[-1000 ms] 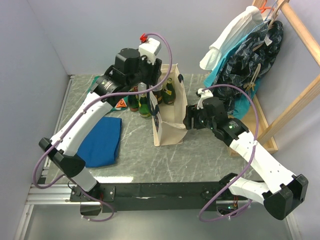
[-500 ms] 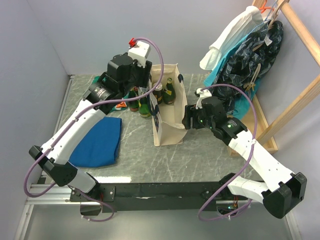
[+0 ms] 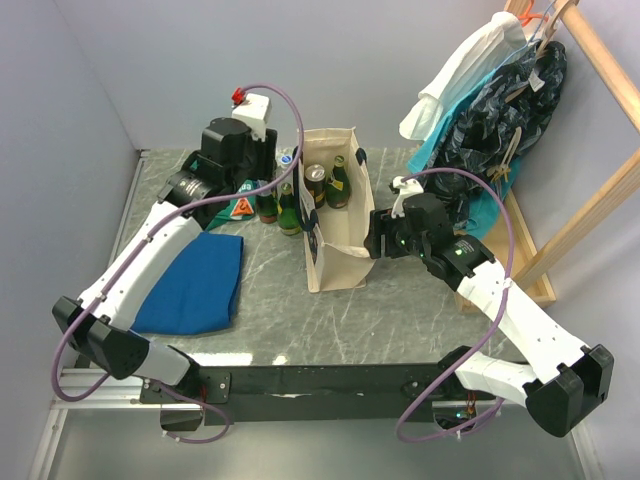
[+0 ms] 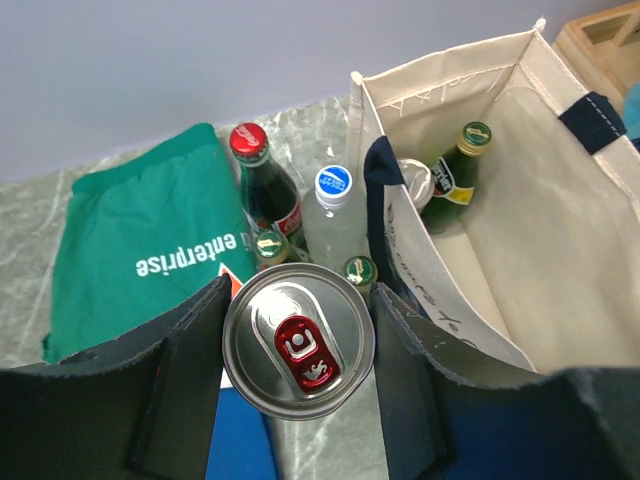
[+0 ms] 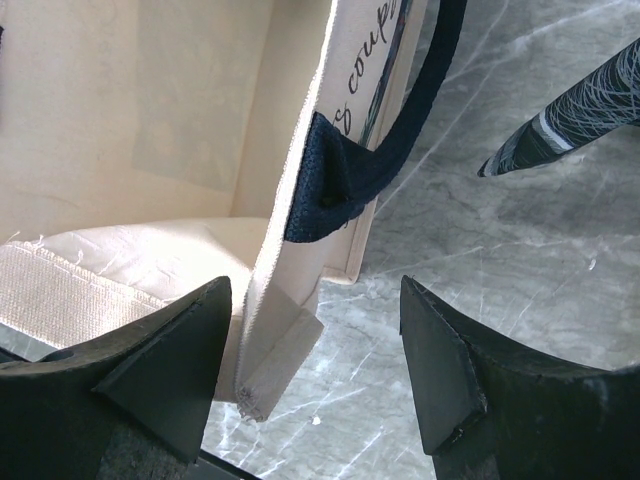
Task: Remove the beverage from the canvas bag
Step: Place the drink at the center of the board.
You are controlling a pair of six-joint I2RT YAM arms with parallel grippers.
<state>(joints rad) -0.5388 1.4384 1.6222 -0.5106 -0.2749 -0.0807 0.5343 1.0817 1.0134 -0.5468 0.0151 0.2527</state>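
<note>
Aloft, left gripper (image 4: 297, 338) clasps can (image 4: 300, 350), pointing nearly sideways

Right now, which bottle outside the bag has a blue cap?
The clear plastic bottle beside the canvas bag; the cola bottle next to it has a red cap.

Left arm (image 3: 150, 255) and right arm (image 3: 520, 320) each present white shell links between black joint housings, trailed by a looping purple cable (image 3: 268, 87); the left wrist carries a white module (image 3: 255, 108) with a red tab (image 3: 239, 96), and the fingers (image 4: 180, 390) are matte black wedges.
</note>
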